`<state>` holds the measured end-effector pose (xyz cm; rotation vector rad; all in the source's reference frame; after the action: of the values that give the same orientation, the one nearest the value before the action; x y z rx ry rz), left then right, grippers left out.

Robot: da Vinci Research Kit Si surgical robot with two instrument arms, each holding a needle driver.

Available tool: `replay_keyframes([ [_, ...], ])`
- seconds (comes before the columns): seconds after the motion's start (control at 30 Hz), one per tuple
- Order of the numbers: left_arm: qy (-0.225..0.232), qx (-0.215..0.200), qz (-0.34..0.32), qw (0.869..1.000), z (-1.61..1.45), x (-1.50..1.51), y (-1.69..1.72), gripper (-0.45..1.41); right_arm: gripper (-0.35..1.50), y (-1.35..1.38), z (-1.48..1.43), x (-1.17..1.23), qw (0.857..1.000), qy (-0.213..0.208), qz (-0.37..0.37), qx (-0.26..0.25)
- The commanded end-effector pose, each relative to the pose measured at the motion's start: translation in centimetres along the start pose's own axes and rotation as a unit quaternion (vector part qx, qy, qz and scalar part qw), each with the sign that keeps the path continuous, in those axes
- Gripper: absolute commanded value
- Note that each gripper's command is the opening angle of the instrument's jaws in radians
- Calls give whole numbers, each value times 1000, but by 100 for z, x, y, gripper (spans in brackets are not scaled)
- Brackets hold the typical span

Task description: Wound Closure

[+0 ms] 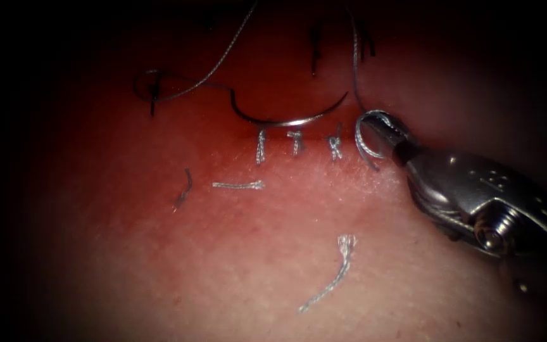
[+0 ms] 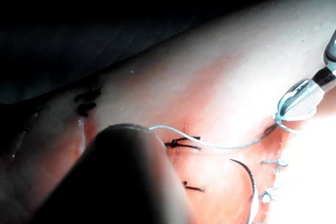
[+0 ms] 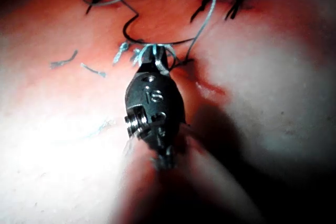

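From the endoscope, my right tool comes in from the right with thread looped around its tip; whether those fingers are clenched I cannot tell. The needle lies free on the tissue, just above three knots, so neither tool carries it.

In the left wrist view, the thread runs slack across to my right tool.

In the right wrist view, the thread rises away from my right tool, and the needle rests just beyond.

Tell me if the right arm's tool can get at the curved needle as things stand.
Probably not yet: the right arm's tool has grey thread looped around its tip. The curved steel needle lies free on the tissue, nothing covering it.
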<state>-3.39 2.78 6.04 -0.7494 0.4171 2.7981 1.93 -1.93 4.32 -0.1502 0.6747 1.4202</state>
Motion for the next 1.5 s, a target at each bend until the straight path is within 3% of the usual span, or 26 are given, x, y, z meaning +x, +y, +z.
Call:
replay_keyframes([
  [0.03,2,5,-5,1000,8,5,-12,-45,-35,-13,-3,-1,1000,-2,-1,3],
  [0.2,3,31,-19,999,28,8,-53,-45,-35,-16,-13,-7,998,19,-66,13],
  [0.47,-1,40,-22,999,48,9,-75,-45,-35,-17,-24,-17,995,29,-93,30],
  [0.83,8,75,-43,996,56,4,-120,-45,-35,-33,-31,-32,989,39,-130,55],
  [1.07,11,80,-43,996,62,4,-130,-45,-35,-36,-40,-44,987,43,-142,62],
  [1.23,13,95,-44,994,72,0,-158,-45,-35,-30,-49,-65,985,40,-153,63],
  [1.5,16,103,-46,993,87,-7,-174,-45,-35,-34,-71,-106,982,17,-176,69],
])
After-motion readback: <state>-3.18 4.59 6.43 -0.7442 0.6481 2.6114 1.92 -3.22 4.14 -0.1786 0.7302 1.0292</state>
